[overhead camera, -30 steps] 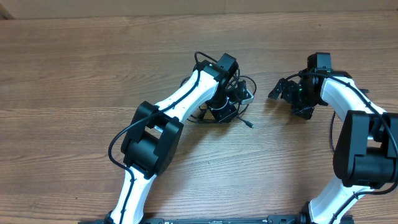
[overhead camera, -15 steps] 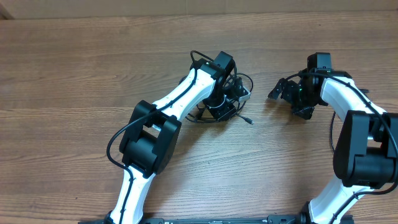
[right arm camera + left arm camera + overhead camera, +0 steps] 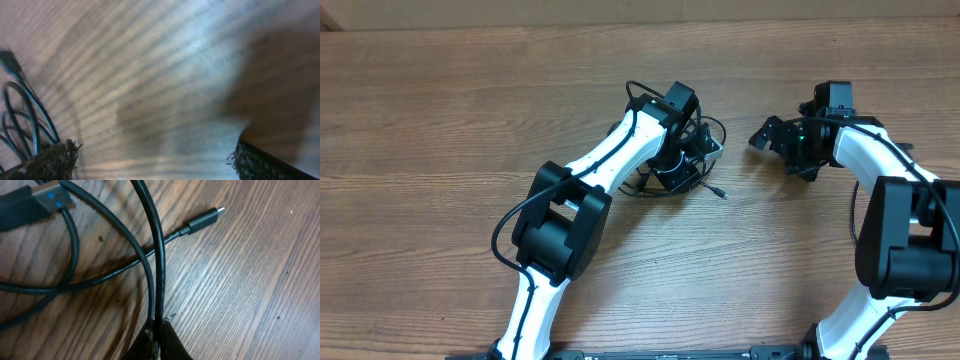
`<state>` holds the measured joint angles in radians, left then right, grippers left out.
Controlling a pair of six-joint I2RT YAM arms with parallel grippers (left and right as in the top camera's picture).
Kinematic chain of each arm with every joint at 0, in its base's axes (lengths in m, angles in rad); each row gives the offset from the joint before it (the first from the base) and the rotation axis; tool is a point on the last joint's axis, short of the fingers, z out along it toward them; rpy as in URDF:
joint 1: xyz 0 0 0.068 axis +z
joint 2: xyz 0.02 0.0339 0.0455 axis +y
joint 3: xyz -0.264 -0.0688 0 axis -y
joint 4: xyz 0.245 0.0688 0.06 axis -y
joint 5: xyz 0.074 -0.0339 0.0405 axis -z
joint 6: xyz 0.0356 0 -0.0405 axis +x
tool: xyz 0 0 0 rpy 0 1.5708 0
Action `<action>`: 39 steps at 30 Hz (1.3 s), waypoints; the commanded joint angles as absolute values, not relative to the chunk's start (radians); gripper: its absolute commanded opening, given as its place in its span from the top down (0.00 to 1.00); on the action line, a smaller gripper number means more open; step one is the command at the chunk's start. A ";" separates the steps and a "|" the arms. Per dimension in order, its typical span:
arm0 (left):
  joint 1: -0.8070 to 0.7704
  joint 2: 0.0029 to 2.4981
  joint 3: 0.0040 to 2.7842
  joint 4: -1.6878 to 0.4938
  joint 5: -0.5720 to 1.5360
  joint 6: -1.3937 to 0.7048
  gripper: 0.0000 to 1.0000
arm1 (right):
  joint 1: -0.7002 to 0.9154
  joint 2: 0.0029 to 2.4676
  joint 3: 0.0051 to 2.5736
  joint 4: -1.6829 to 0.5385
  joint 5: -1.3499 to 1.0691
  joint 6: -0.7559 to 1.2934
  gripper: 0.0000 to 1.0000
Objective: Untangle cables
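Left gripper (image 3: 159,339) pinches cables (image 3: 159,255); right gripper (image 3: 155,155) gapes

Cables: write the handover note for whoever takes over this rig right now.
Left gripper: shut on two strands of the cables, low over the table.
Right gripper: open, holding nothing, off to the right of the pile.
Cables: one heap mid-table under the left gripper. The strands cross each other, and a small plug end lies free on the wood.
Done: two strands gripped; nothing separated yet.
Left: probably bring the right gripper in for another strand, then draw them apart.
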<state>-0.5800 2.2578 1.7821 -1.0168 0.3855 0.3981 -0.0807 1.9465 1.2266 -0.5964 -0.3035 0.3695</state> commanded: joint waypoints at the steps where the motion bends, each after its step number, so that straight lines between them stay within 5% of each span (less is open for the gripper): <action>1: -0.574 2.266 1.808 -1.013 0.385 0.357 0.96 | -0.069 2.022 1.177 -0.594 -0.322 0.374 0.00; 14: -0.548 2.266 1.842 -1.047 0.385 0.332 0.96 | -0.067 2.022 1.177 -0.769 -0.395 0.363 0.00; 31: -0.323 2.266 1.850 -1.041 0.492 0.133 0.96 | -0.052 2.022 1.177 -0.749 -0.590 0.371 0.00; 39: -0.296 2.266 1.848 -1.052 0.555 0.134 0.92 | 0.015 2.022 1.177 -0.648 -0.919 0.371 0.00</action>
